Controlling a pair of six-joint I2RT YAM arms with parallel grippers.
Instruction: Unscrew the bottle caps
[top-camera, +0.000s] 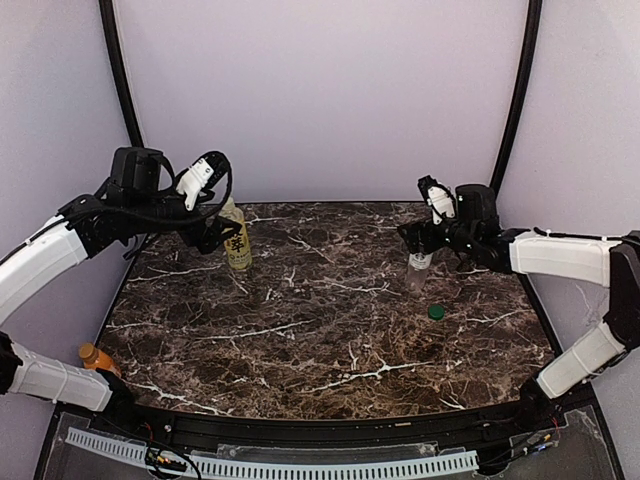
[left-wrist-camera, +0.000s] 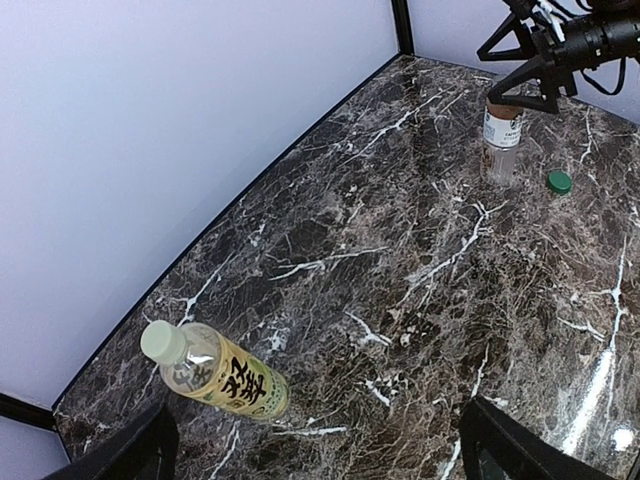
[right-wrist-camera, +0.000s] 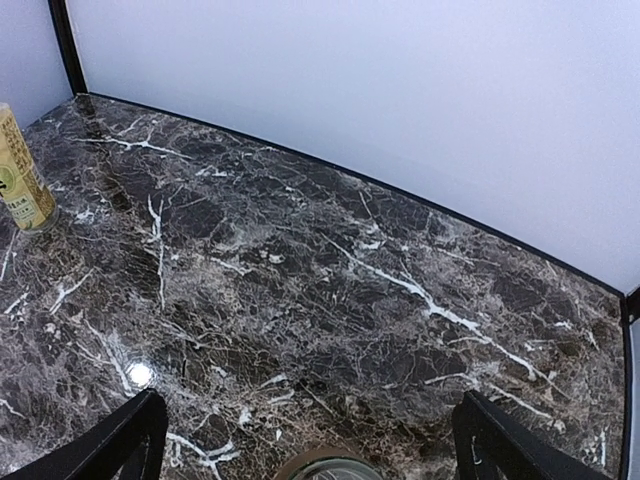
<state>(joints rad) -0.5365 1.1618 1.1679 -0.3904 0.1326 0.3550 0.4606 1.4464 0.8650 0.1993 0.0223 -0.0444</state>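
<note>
The tall yellow-labelled bottle (top-camera: 237, 243) stands at the back left with its pale cream cap (left-wrist-camera: 160, 341) on. My left gripper (top-camera: 213, 232) is open and hovers just left of it; in the left wrist view the bottle (left-wrist-camera: 232, 380) lies near the left fingertip (left-wrist-camera: 130, 452). The short clear bottle (top-camera: 420, 270) stands at the right with its mouth (right-wrist-camera: 325, 468) uncapped. My right gripper (top-camera: 421, 240) is open right above it, touching nothing. The dark green cap (top-camera: 436, 312) lies on the table beside it. The squat orange bottle (top-camera: 96, 358) stands at the near left, partly hidden by my left arm.
The dark marble table (top-camera: 330, 330) is closed in by pale walls at the back and both sides. Black frame posts (top-camera: 118, 70) rise at the back corners. A black rail runs along the near edge (top-camera: 330, 425).
</note>
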